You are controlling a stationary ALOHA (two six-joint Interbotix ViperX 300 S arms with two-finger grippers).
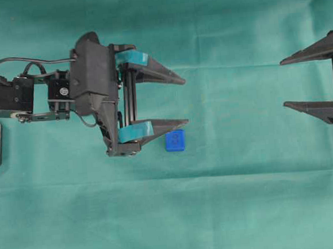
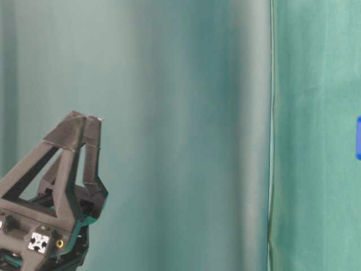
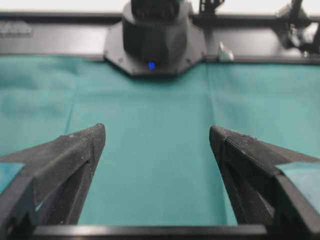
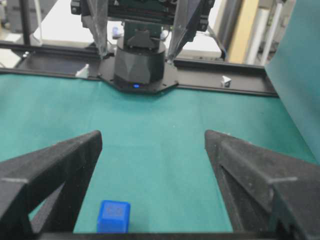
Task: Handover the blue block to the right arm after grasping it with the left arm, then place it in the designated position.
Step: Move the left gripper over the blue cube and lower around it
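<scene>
The blue block (image 1: pixel 174 140) lies on the green cloth, just outside the lower finger of my left gripper (image 1: pixel 185 100). That gripper has teal pads and is open, with nothing between its fingers; in its wrist view, the left gripper (image 3: pixel 157 135) frames only bare cloth and the block is out of sight. My right gripper (image 1: pixel 283 84) is plain black and stands open at the right edge, far from the block. In the right wrist view the block (image 4: pixel 114 216) sits low, near the left finger of the open right gripper (image 4: pixel 152 137). The designated position does not show.
Green cloth (image 1: pixel 241 199) covers the table. A black arm base (image 4: pixel 140 60) and a dark rail stand at the far edge. In the table-level view the right gripper (image 2: pixel 84 119) is at lower left and a blue sliver of the block (image 2: pixel 359 138) at the right edge.
</scene>
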